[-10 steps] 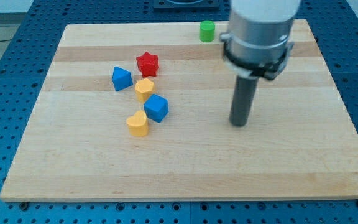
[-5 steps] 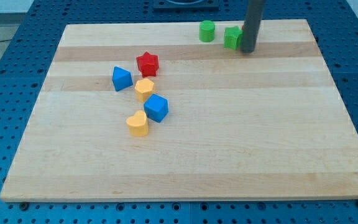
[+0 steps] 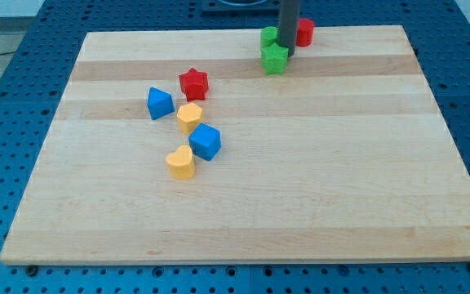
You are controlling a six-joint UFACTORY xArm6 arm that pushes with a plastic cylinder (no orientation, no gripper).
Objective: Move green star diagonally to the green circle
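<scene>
The green star (image 3: 275,59) lies near the board's top edge, right below the green circle (image 3: 268,37) and touching or nearly touching it. My tip (image 3: 288,51) stands at the star's upper right, against it, just right of the green circle. The rod rises out of the view's top and hides part of a red block (image 3: 303,32) behind it.
A red star (image 3: 193,82), a blue block (image 3: 160,103), a yellow block (image 3: 189,117), a blue cube (image 3: 206,141) and a yellow heart-like block (image 3: 181,162) cluster left of centre. The wooden board (image 3: 341,180) sits on a blue pegboard.
My tip has moved left along the top edge and pushed the green star left and slightly down, to below the green circle. A red block at the top now shows.
</scene>
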